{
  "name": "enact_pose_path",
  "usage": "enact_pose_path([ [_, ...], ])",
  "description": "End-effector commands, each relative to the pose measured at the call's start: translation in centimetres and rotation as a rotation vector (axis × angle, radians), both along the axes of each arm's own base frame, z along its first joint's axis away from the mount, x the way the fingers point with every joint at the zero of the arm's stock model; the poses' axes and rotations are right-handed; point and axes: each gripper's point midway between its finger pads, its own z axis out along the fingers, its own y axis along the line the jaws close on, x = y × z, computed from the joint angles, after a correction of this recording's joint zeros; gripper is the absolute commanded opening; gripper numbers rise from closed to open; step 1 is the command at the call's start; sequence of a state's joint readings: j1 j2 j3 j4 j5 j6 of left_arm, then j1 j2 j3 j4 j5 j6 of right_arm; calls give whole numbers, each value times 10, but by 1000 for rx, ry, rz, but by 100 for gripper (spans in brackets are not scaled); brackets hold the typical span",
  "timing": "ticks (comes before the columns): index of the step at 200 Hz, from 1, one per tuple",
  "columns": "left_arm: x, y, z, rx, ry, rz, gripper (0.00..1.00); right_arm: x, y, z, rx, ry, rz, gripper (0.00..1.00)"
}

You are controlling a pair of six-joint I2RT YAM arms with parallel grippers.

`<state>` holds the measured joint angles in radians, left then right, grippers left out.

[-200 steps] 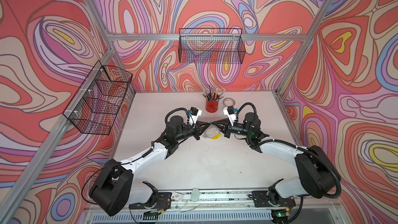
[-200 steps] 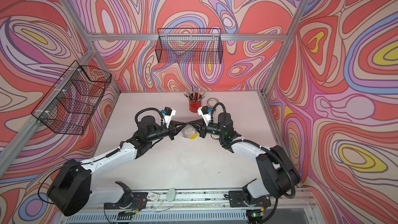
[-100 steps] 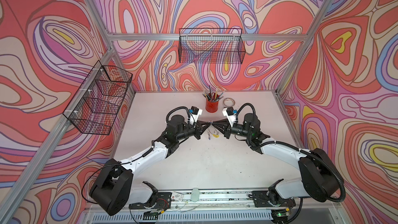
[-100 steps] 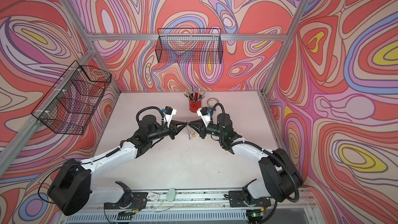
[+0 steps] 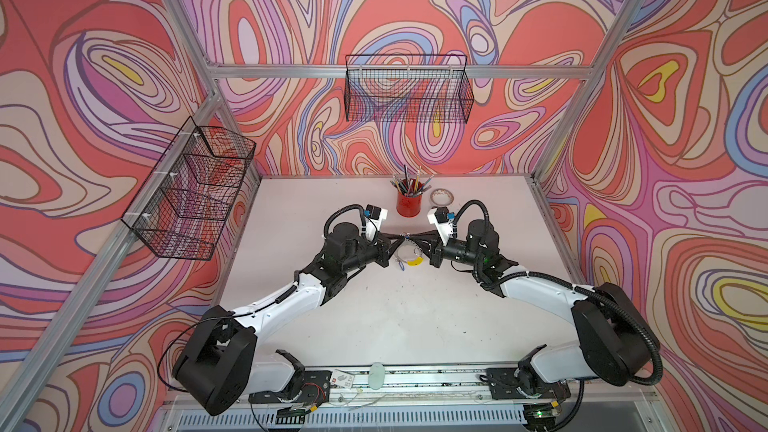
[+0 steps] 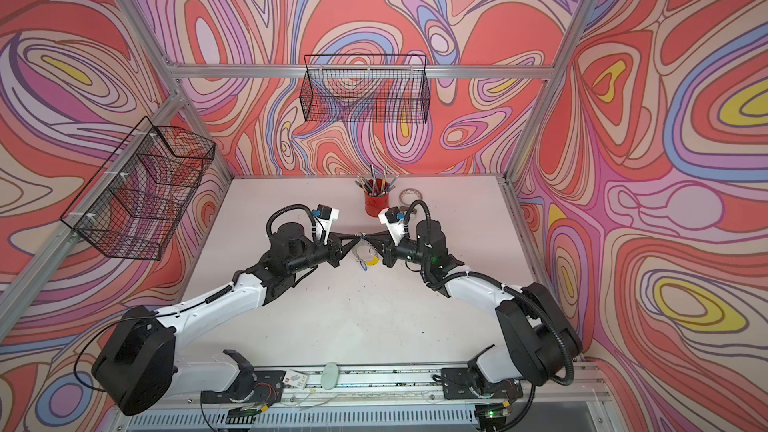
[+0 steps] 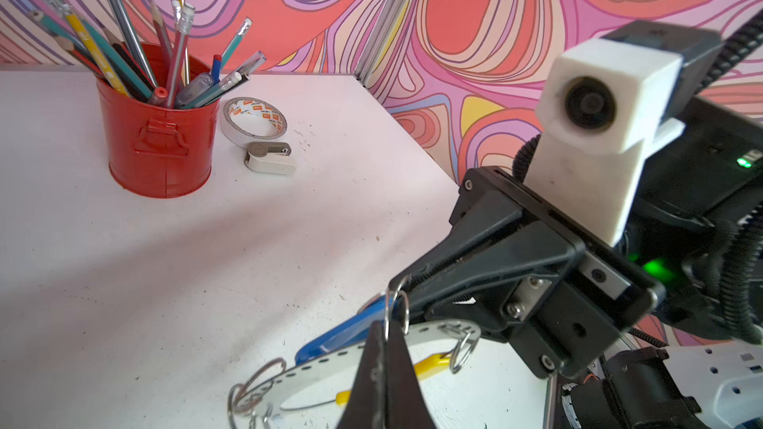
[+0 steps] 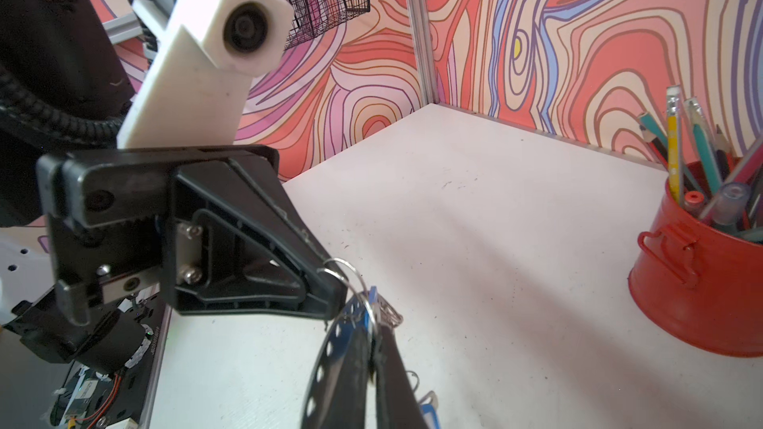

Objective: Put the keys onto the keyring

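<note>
Both grippers meet tip to tip above the middle of the table in both top views. My left gripper [image 7: 386, 326] is shut on a small wire ring [image 7: 402, 303] at the top of the keyring [image 7: 326, 363]. This perforated silver hoop with a yellow segment [image 5: 414, 261] hangs below the tips. My right gripper [image 8: 373, 326] is shut on a key's blue tag [image 8: 371, 295], with the silver key [image 8: 390, 311] beside its tip. The hoop's band [image 8: 330, 348] runs along one right finger. Lower on the hoop hangs a second blue tag [image 8: 427, 410].
A red cup of pencils [image 5: 409, 203] stands just behind the grippers, with a tape roll [image 5: 442, 197] and a small white-grey object [image 7: 270, 160] to its right. Wire baskets hang on the back wall [image 5: 409, 93] and on the left wall [image 5: 191, 193].
The two grippers still touch at the tips. The keyring still hangs below the meeting point.
</note>
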<state>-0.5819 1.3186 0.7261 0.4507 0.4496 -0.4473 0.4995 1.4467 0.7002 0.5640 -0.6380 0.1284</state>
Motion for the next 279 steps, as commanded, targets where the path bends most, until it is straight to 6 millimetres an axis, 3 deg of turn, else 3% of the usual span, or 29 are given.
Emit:
enact_pose_path([
  [1, -11, -18, 101, -211, -232, -77, 0, -12, 1, -58, -115, 151, 1, 5],
  [55, 3, -9, 84, -204, -189, 20, 0, -12, -4, -63, -127, 162, -23, 16],
  [91, -2, -15, 84, -242, -182, -27, 0, -11, -8, -67, -122, 177, -58, 15],
  [116, -3, -14, 78, -223, -194, -27, 0, 0, -22, -58, -78, 179, -132, 11],
  [159, -9, -15, 74, -229, -200, -82, 0, 30, -62, -40, -13, 212, -333, 42],
  [180, -8, -14, 70, -249, -183, -112, 0, 47, -80, -27, 31, 273, -423, 47],
  [198, -8, -11, 69, -278, -168, -145, 0, 55, -95, -1, 127, 274, -449, 51],
  [216, -9, -9, 68, -292, -156, -178, 0, 46, -88, 29, 183, 220, -371, 57],
  [237, -9, -8, 67, -297, -146, -199, 0, 32, -68, 53, 215, 202, -211, 55],
  [279, -11, -10, 63, -285, -141, -218, 0, 17, -36, 66, 195, 214, -50, 50],
])
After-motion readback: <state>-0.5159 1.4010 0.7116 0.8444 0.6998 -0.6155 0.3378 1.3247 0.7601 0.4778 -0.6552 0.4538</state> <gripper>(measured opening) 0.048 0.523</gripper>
